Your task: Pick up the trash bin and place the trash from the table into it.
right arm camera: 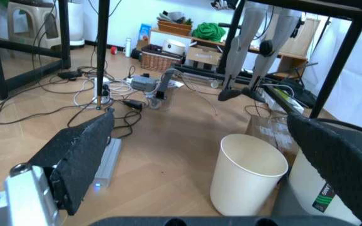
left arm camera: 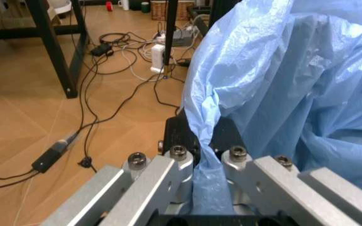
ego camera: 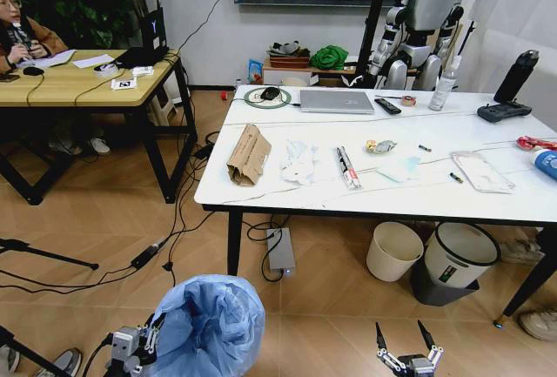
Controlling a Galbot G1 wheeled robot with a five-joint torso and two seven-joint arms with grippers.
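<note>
The trash bin (ego camera: pixel 211 323), lined with a crinkled light-blue bag (left arm camera: pixel 282 84), stands low at the front left of the head view, before the table (ego camera: pixel 261 192). My left gripper (ego camera: pixel 148 335) is at its left side, fingers (left arm camera: pixel 182 134) shut on the bag's edge at the rim. On the marble top lies the trash: a brown paper bag (ego camera: pixel 249 154), white tissues (ego camera: pixel 298 162), a snack wrapper (ego camera: pixel 348 168), a small crumpled wrapper (ego camera: pixel 380 145) and a clear plastic bag (ego camera: pixel 481 171). My right gripper (ego camera: pixel 406 339) hangs open low at the front right, pads (right arm camera: pixel 80 155) spread wide.
A laptop (ego camera: pixel 337 100), remote (ego camera: pixel 387 105) and bottle (ego camera: pixel 443 86) sit at the table's far side. Under the table stand a cream bin (right arm camera: pixel 249 173) and a white bin with black rim (ego camera: pixel 459 255). Cables (left arm camera: pixel 105 75) and a power strip (ego camera: pixel 280 251) cross the floor; a wooden desk (ego camera: pixel 78 83) is at the left.
</note>
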